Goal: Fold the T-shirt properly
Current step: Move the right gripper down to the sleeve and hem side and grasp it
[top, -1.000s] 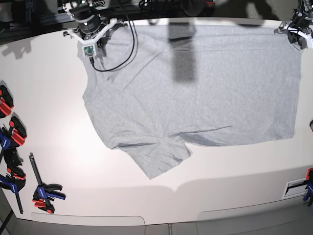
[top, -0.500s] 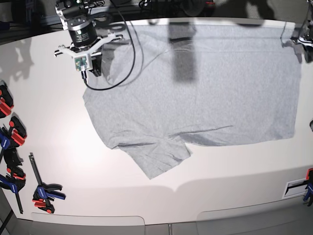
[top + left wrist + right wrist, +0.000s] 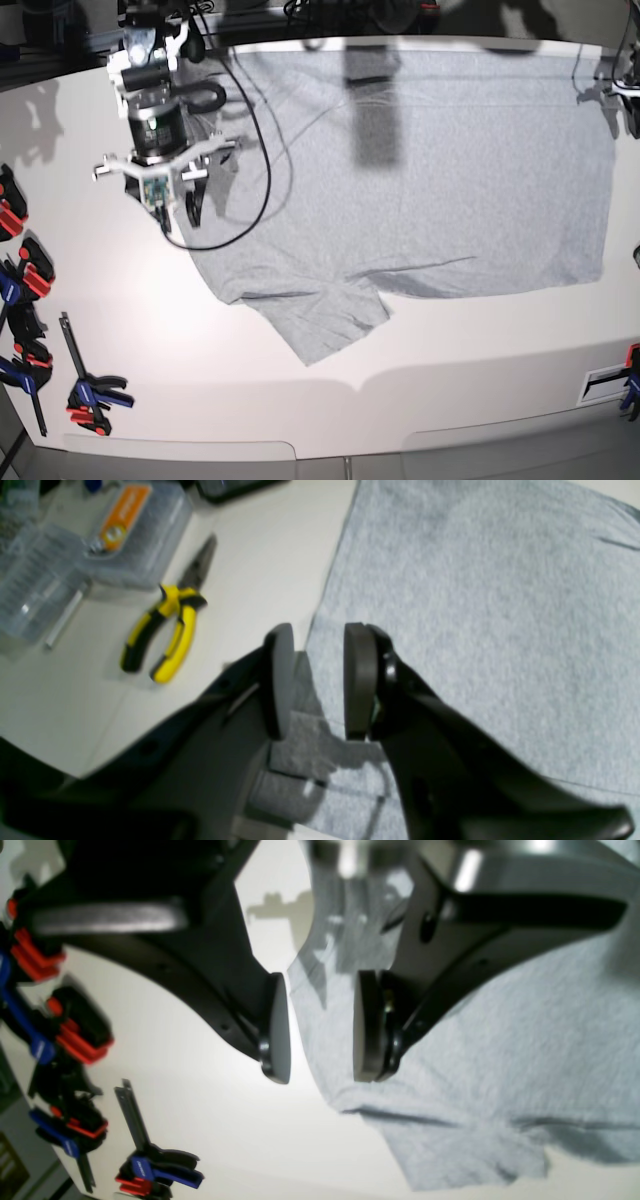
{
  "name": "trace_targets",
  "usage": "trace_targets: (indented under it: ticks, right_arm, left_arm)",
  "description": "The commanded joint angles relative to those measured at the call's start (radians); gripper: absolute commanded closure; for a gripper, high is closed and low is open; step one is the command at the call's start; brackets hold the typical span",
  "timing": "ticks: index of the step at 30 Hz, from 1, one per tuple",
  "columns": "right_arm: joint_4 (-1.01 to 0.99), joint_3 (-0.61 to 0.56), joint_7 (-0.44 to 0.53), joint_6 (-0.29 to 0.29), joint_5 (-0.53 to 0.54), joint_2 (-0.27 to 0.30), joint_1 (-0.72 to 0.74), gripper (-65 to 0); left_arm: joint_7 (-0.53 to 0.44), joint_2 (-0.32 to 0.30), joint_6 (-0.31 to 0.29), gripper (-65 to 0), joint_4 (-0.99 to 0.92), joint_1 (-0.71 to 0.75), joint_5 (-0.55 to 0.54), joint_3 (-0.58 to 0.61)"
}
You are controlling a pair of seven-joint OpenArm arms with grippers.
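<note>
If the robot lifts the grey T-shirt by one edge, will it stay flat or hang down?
The T-shirt will probably droop: it lies thin, with soft creases near its sleeve. It looks light, so the open right end effector could likely drag it across the smooth table.

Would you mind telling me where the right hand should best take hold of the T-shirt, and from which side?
Probably the shirt's flat edge just below the right hand, which hangs open straddling it, one finger over the table, one over cloth. Come straight down and pinch. The left hand is likewise open over the hem edge.
</note>
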Motion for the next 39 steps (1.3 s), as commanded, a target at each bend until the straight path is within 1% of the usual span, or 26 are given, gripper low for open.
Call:
trace_targets:
  ticks: [1,3,5,7,8,10,12,14,17,19,21,24,27,29,31,34,36,39]
  right_arm:
    - [-0.021,0.003,0.023,-0.004,-0.002,0.007,0.032,-20.2]
    - [-0.117,0.003,0.023,-0.001,-0.001,0.018,0.095,-20.2]
    - [-0.233,0.003,0.022,0.034,0.003,0.034,0.165,-20.8]
    - [-0.36,0.003,0.022,0.074,0.014,0.053,0.243,-24.6]
    - [-0.423,0.003,0.022,0.089,0.037,0.062,0.284,-26.8]
    - [-0.548,0.003,0.022,0.112,0.092,0.085,0.37,-28.8]
    - [-0.665,0.003,0.019,0.14,0.148,0.105,0.459,-29.1]
    - [-0.774,0.003,-0.006,0.18,0.196,0.116,0.551,-29.1]
    - [-0.944,0.003,-0.068,0.248,0.265,0.117,0.694,-29.1]
    - [-1.07,0.003,-0.072,0.287,0.298,0.117,0.784,-29.1]
    - [-1.209,0.003,-0.071,0.3,0.299,0.117,0.87,-29.1]
    - [-1.42,0.003,-0.048,0.303,0.295,0.117,0.978,-29.1]
    - [-1.575,0.003,-0.003,0.302,0.275,0.117,1.034,-29.1]
    - [-1.63,0.003,0.019,0.301,0.261,0.117,1.044,-29.1]
    - [-1.647,0.003,0.008,0.302,0.266,0.114,1.041,-29.1]
    - [-1.647,0.003,-0.043,0.332,0.266,0.097,1.032,-29.1]
    - [-1.647,0.003,-0.053,0.349,0.266,0.08,1.025,-29.0]
    - [-1.647,0.003,-0.058,0.359,0.268,0.055,1.014,-29.0]
  left_arm:
    - [-0.026,-0.014,0.004,-15.8,0.016,0.005,-0.008,-0.012]
    - [-0.026,0.0,0.004,-15.8,0.016,0.005,-0.005,-0.012]
    - [-0.018,0.006,0.004,-15.8,0.016,0.005,-0.001,-0.012]
    - [-0.012,0.009,0.004,-15.8,0.016,0.005,0.018,-0.012]
    - [-0.006,0.009,0.004,-15.8,0.016,0.005,0.025,-0.012]
    - [0.005,0.009,0.004,-16.7,0.016,0.005,0.029,-0.012]
    - [0.019,0.009,0.004,-17.3,0.016,0.005,0.029,-0.012]
    - [0.024,0.009,0.004,-17.3,0.016,0.005,0.029,-0.012]
    - [0.024,0.011,0.004,-17.3,0.016,0.005,0.029,-0.012]
    - [0.023,0.016,0.004,-17.3,0.016,0.005,0.029,-0.012]
    - [0.023,0.02,0.004,-17.3,0.016,0.005,0.03,-0.012]
    - [0.023,0.023,0.004,-17.3,0.014,0.005,0.029,-0.012]
    - [0.022,0.029,0.004,-17.3,0.014,0.004,0.029,-0.012]
    - [0.022,0.035,0.004,-17.3,0.014,0.005,0.029,-0.012]
    - [0.021,0.039,0.004,-17.3,0.014,0.004,0.029,-0.012]
    - [0.009,0.045,0.004,-17.3,0.014,0.004,0.029,-0.012]
    - [0.003,0.047,0.004,-17.3,0.014,0.002,0.029,-0.011]
    - [-0.001,0.047,0.004,-17.3,0.014,0.001,0.029,-0.011]
